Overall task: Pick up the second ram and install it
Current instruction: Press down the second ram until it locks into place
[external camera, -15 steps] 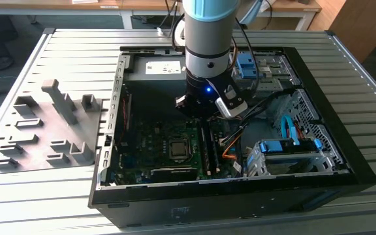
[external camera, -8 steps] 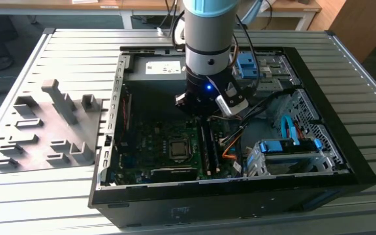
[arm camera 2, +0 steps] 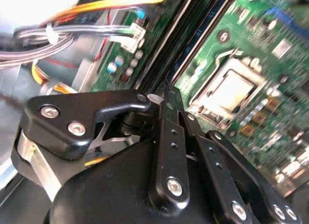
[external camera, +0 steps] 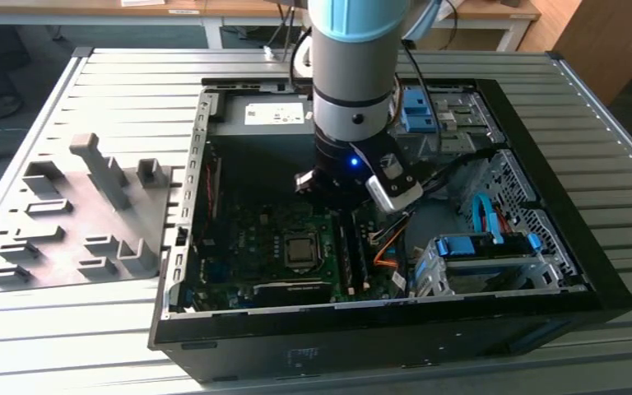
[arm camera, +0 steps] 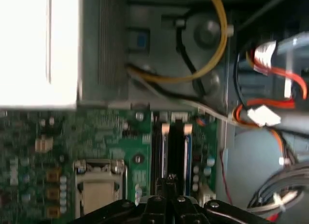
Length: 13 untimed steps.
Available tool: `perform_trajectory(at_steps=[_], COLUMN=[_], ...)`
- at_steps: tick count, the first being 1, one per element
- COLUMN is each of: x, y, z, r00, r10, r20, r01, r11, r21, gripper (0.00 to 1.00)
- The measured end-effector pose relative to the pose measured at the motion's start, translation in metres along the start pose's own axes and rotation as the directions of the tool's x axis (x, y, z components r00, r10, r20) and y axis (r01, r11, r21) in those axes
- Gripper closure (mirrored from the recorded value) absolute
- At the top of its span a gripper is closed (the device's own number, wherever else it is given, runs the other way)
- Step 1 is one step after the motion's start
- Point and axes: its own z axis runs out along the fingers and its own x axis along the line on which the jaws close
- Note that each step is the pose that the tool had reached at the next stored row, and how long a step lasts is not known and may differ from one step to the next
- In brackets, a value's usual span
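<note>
My gripper (external camera: pixel 341 200) hangs inside the open computer case (external camera: pixel 579 271), low over the green motherboard (external camera: pixel 253 239). Its fingers (arm camera 2: pixel 166 96) press together with nothing visible between them. In both wrist views the fingertips (arm camera: pixel 170 179) sit right above the long memory slots (arm camera: pixel 174 147) beside the processor socket (arm camera: pixel 99 183). A dark strip that looks like the second ram (external camera: pixel 351 251) lies along those slots between white end latches (arm camera: pixel 165 129). I cannot tell whether the fingertips touch it.
Orange, yellow and grey cables (arm camera: pixel 270 103) run close beside the slots. A blue drive cage (external camera: pixel 480 259) stands at the exterior view's right inside the case. Grey holder blocks (external camera: pixel 85 214) rest on the slatted table (external camera: pixel 624 164) to the exterior view's left.
</note>
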Motion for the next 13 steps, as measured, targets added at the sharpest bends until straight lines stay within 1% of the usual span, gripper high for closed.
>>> perform_trajectory(at_steps=[6,8,10,13], x=[0.0005,0.0007,0.0008,0.0008], y=[-0.0271,-0.0343,-0.0378,-0.0384], z=[0.0048,0.006,0.0064,0.0066], r00=[1.0,1.0,1.0,1.0], r10=[0.0,0.0,0.0,0.0], r20=[-0.0003,-0.0002,-0.0001,-0.0001], r01=[0.0,0.0,0.0,0.0], r11=[1.0,1.0,1.0,1.0], r21=[0.0,-0.0004,-0.0006,-0.0005], gripper=[0.9,0.9,0.9,0.9])
